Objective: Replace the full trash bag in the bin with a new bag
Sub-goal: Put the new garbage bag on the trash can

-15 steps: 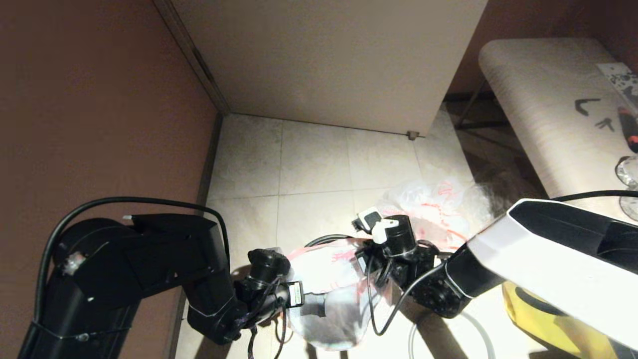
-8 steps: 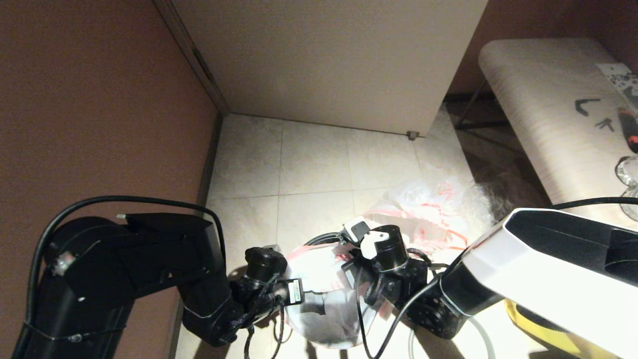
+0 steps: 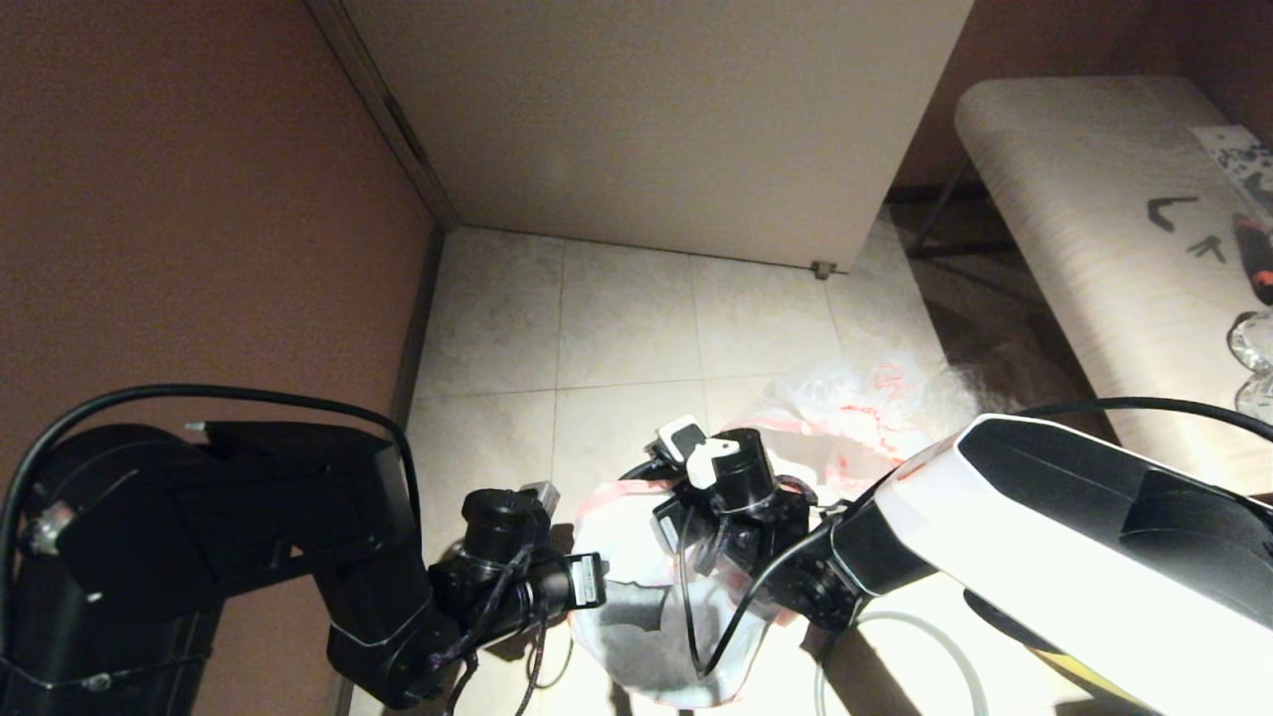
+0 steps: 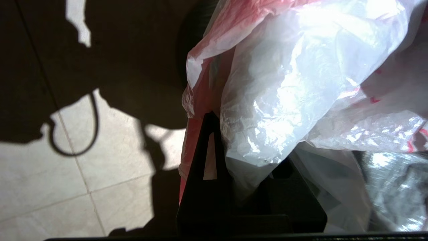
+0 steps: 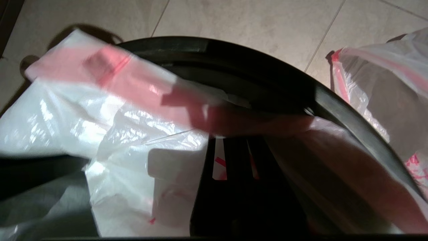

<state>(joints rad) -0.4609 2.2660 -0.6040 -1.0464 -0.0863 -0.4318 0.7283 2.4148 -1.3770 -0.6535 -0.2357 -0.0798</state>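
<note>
New bag (image 3: 636,557) between both bent arms

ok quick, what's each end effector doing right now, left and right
Left end effector: shut on the new bag, pinching its edge at the bin.
Right end effector: shut on the new bag's red-edged rim.

Limp translucent white thin plastic bag (image 3: 636,557) with red-orange edging: spread over mouth of bin, film crumpled, edging band draped across rim on one side.

Small round black bin (image 5: 267,73): upright on tiled floor, curved rim partly bare, rest under film.

Second translucent white plastic bag (image 3: 855,408) with red-orange edging and red print: bulging, on floor just beside bin, on side farther from robot and toward its right.
</note>
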